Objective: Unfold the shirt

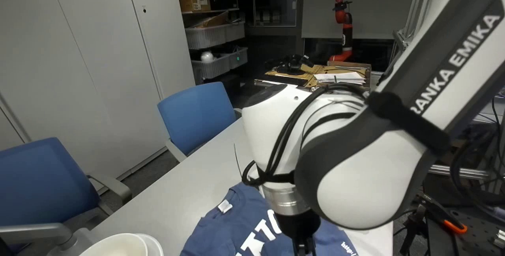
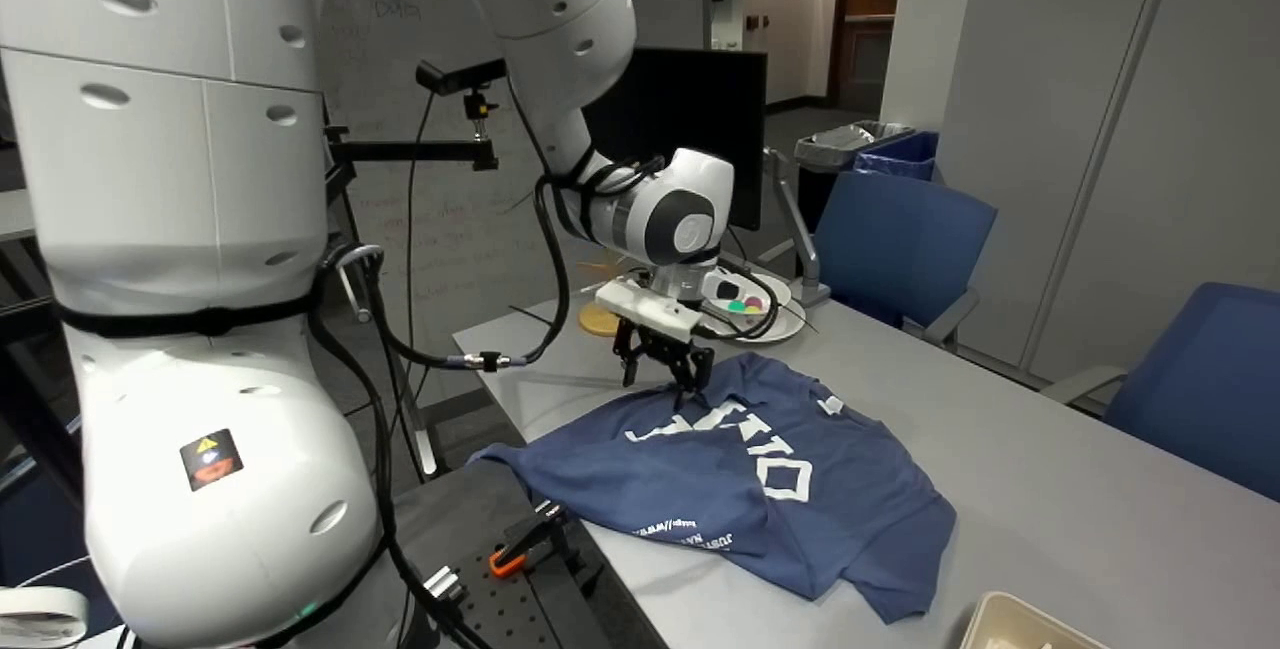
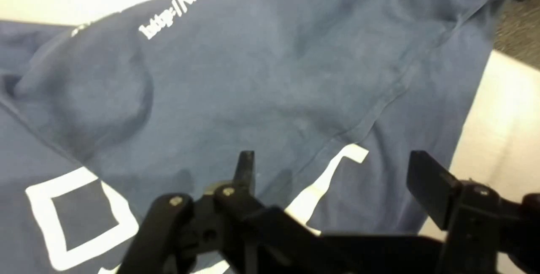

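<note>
Wrist view shows the tool (image 3: 331, 172) spread over the shirt (image 3: 261, 80), table (image 3: 506, 109) beyond its edge.

in an exterior view the camera looks from close to the robot arm (image 1: 367, 181) on the right, down over the table (image 1: 205, 185) toward shelves (image 1: 213, 10) at the far side; the shirt (image 1: 215, 228) is cut by the lower border. in an exterior view the camera looks from near the arm's lower links (image 2: 200, 349) on the left toward a monitor (image 2: 700, 119) at the far end, with the shirt inside its borders. both exterior views share the arm, shirt, table and blue chairs (image 2: 900, 239), and face roughly opposite ways. the wrist view faces down from just above the shirt, whose white lettering (image 3: 312, 196) both exterior views share.
</note>
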